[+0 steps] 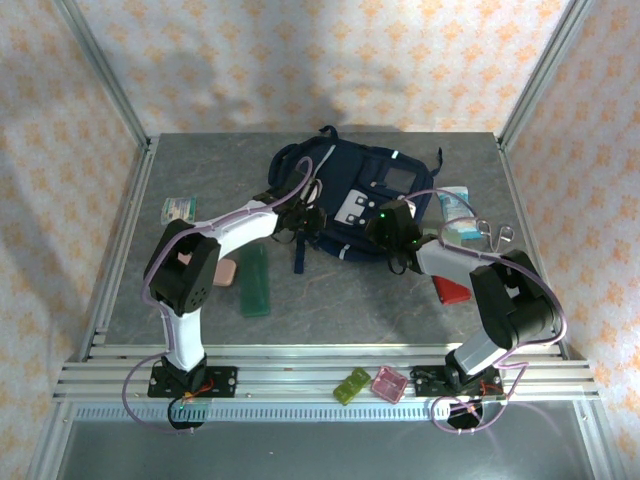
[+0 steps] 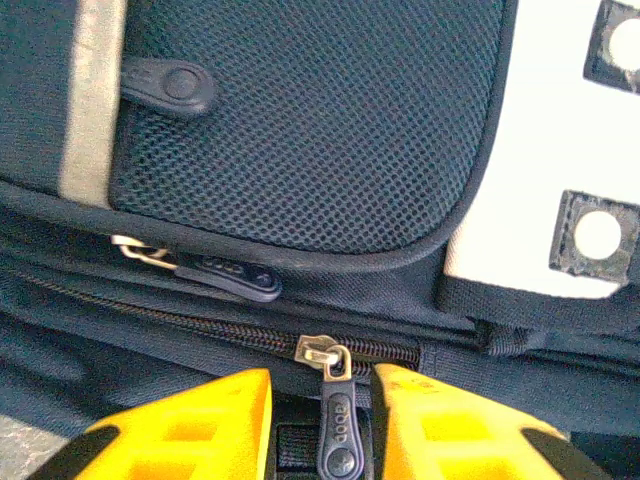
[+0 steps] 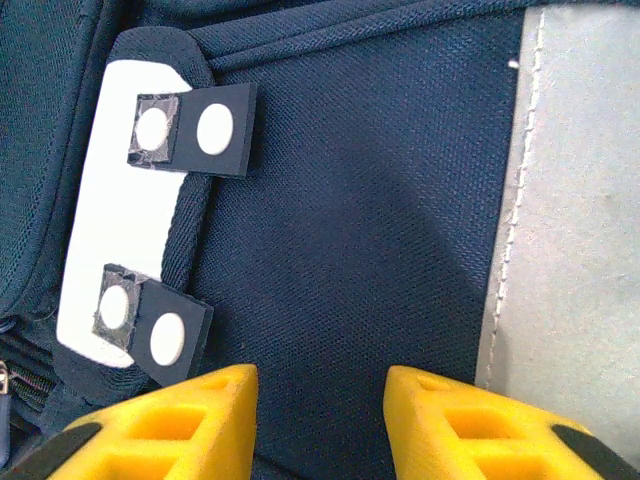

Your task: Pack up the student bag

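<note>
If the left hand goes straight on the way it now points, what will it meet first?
Probably the zipper pull that lies between the fingers of the left hand, then the student bag right behind it; depth is unclear.

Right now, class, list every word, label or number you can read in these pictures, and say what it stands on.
Zip pull: raised letters, too blurred to read for certain.
Packets on the table: print too small to read.
Bag: no words or numbers to be seen on its patches.
</note>
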Tool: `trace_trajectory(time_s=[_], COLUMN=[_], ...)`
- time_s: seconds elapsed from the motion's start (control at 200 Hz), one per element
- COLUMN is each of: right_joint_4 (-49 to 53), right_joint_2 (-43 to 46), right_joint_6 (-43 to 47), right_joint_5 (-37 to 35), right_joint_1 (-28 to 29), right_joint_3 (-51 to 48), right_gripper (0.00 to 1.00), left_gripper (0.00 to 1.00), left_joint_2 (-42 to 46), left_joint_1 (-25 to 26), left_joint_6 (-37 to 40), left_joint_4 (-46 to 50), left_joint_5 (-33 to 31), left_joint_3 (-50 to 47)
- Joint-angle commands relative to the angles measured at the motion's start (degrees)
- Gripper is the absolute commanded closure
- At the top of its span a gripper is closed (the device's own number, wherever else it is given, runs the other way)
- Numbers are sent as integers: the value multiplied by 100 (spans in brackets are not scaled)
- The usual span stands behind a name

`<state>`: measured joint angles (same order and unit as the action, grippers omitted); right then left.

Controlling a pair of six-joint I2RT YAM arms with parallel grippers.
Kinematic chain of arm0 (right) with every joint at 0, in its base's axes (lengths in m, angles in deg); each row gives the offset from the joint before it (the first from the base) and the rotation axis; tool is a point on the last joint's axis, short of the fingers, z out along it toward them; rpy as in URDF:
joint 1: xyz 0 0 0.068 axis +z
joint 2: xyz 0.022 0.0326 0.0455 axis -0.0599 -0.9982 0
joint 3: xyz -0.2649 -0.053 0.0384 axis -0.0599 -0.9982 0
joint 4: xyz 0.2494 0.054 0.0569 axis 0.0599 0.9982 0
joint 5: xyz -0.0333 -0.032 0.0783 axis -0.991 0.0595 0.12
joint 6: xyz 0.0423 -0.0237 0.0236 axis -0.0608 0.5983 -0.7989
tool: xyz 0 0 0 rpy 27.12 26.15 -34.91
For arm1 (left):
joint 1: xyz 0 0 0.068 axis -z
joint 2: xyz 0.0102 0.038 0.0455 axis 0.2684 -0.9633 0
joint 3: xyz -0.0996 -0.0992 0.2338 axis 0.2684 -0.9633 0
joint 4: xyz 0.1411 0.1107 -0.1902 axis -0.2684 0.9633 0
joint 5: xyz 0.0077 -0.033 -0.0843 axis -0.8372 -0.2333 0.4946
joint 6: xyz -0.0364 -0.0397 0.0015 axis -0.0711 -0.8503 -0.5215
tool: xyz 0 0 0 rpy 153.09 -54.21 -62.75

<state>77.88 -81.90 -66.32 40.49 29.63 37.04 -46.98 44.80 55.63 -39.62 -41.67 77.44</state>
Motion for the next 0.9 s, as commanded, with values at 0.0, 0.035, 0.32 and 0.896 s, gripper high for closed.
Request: trace_trajectory(time_s=[0.0,0.035,0.32,0.896], right_joint_4=[532,534,525,508], right_joint_2=[-194,-195,-229,-203], right_joint_6=[-200,-200,-193,-217], right_joint_5=[146,140,142,172], right_joint_1=[-14,-18,-18,-18], right_joint_3=[-248,-254,-257,-261], right_gripper=[61,61,62,62], left_gripper=[65,64,60,61], left_joint_2=[65,46,-105,-846], left_joint_1=[-15,-22,280,847], left_joint_6=[-1,-20,-129,71], left_joint_4=[101,89,286,998], left_joint_5=[-96,-69,-665,-1927], left_joint_3=[-4,-9,32,768])
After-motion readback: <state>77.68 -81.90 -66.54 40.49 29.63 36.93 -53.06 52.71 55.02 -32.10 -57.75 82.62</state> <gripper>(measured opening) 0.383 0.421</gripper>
